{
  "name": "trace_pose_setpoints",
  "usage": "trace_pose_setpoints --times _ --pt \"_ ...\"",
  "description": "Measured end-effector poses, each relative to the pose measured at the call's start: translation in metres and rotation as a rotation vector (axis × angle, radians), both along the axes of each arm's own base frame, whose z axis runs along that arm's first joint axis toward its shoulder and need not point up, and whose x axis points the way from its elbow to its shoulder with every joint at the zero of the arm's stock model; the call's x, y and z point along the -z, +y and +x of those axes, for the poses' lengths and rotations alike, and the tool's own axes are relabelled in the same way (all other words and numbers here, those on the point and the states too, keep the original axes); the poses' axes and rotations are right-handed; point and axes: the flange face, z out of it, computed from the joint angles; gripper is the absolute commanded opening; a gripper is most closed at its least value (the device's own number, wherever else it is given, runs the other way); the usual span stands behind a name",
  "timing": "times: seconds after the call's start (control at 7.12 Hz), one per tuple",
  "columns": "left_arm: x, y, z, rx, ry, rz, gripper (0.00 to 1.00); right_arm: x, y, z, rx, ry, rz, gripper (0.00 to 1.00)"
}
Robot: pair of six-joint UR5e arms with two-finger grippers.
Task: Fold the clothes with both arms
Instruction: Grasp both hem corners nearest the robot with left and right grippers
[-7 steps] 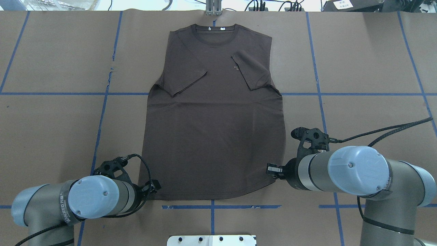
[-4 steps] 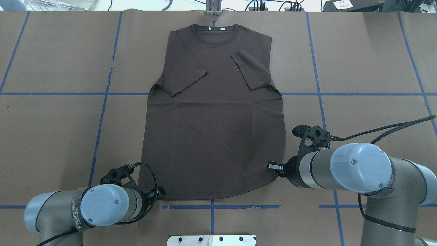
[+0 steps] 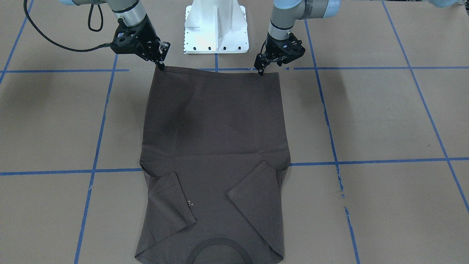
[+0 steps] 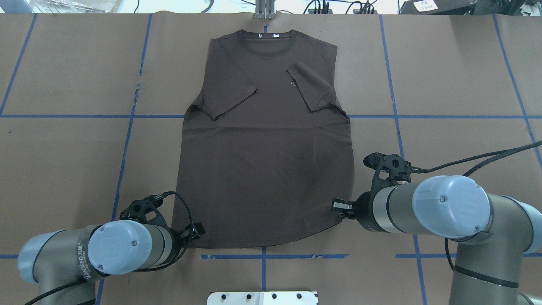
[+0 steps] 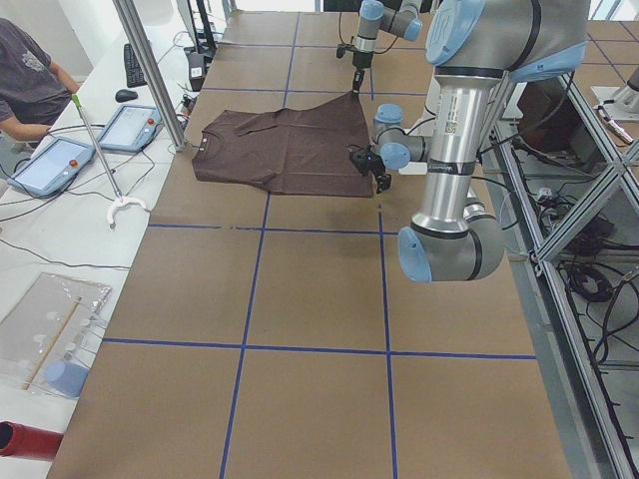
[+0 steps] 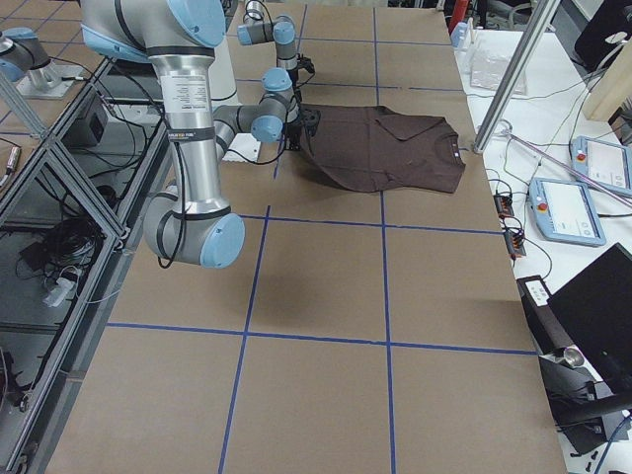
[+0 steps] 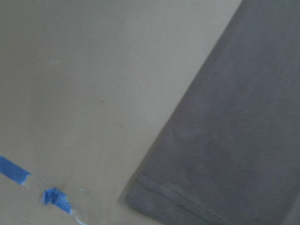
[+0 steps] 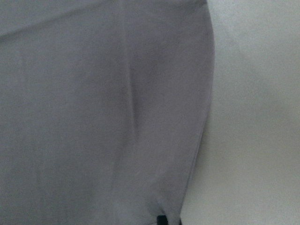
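One tee, two arms, two claws sitting at the hem corners

One dark brown T-shirt (image 4: pixel 264 169) lies on the worktop (image 4: pixel 457 76) with its right hem corner held up, collar (image 4: pixel 264 38) on the side away from the robot. Both short sleeves are folded in over the chest, and one covers part of the small pale logo (image 4: pixel 292 83). The left claw (image 4: pixel 198 232) is just beside its near hem corner, and the right claw (image 4: pixel 336 206) is at the hem edge on the other side. From overhead the wrists mostly hide the fingertips and the wrist cams are blurry, but the left claw is open and the right one is clenched on the hem.
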Motion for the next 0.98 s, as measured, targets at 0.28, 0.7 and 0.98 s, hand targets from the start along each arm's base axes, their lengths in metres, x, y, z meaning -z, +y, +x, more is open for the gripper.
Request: trace_pose_setpoints --times 0.28,0.7,0.98 --pt "-0.005 -0.002 0.002 0.002 -0.011 0.005 0.97 0.000 0.000 0.000 -0.001 0.000 0.000 0.00" --pt "-0.010 -0.008 0.001 0.016 -0.025 0.010 0.95 -0.001 0.000 0.000 0.000 0.003 -0.001 0.00" --pt "-0.015 -0.010 0.003 0.018 -0.038 0.008 0.86 -0.002 0.000 0.000 0.000 0.004 -0.002 0.00"
